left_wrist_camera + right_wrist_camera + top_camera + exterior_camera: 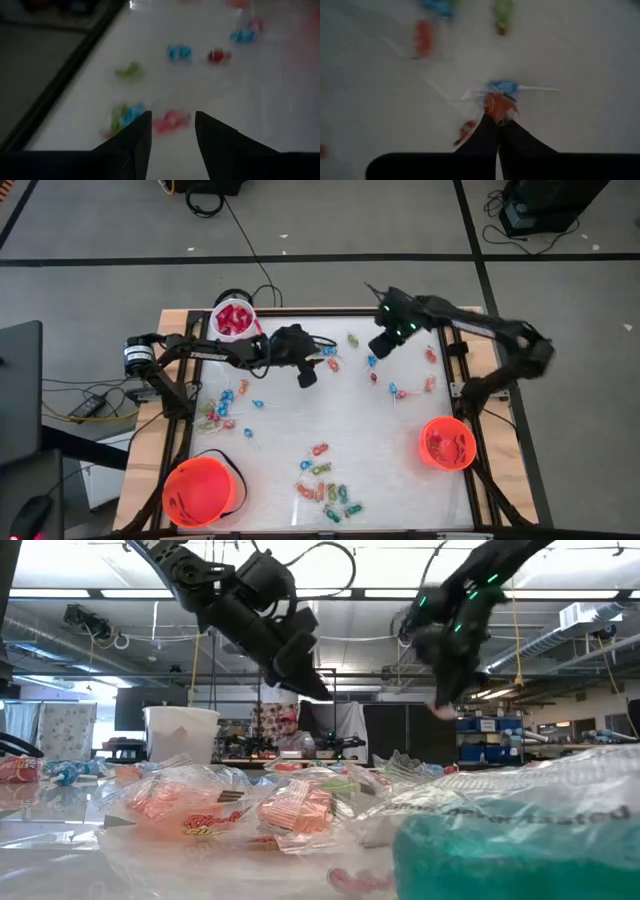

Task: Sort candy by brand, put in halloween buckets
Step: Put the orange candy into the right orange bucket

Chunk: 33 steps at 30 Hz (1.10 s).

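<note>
right tool pinched shut on an orange-red wrapped candy at its tips. blue lollipop just beyond on the white surface; more sweets farther off, blurred.

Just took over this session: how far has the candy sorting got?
Partly done. All three buckets hold candy: white, left orange, right orange. The right gripper is shut on a red-orange candy; the left gripper hangs open. Many sweets remain scattered.

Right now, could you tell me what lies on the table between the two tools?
In the high view, a few loose candies lie between the left tool and the right tool, which is shut on an orange-red candy.
</note>
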Each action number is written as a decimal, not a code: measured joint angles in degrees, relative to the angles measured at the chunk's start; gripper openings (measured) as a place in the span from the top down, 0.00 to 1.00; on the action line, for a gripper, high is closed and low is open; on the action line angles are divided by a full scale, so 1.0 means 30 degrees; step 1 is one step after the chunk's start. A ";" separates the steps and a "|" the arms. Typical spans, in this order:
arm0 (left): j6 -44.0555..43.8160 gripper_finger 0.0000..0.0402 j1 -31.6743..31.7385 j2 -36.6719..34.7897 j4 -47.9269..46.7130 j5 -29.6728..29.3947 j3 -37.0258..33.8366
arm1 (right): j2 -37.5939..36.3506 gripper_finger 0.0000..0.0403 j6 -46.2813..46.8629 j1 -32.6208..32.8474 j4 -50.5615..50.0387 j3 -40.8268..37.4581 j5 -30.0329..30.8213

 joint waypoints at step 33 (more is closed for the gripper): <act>0.0808 0.61 -0.0087 -0.0007 0.1788 -0.3330 -0.1078 | -0.8970 0.95 1.9672 2.0729 -0.8899 -0.3775 -0.1717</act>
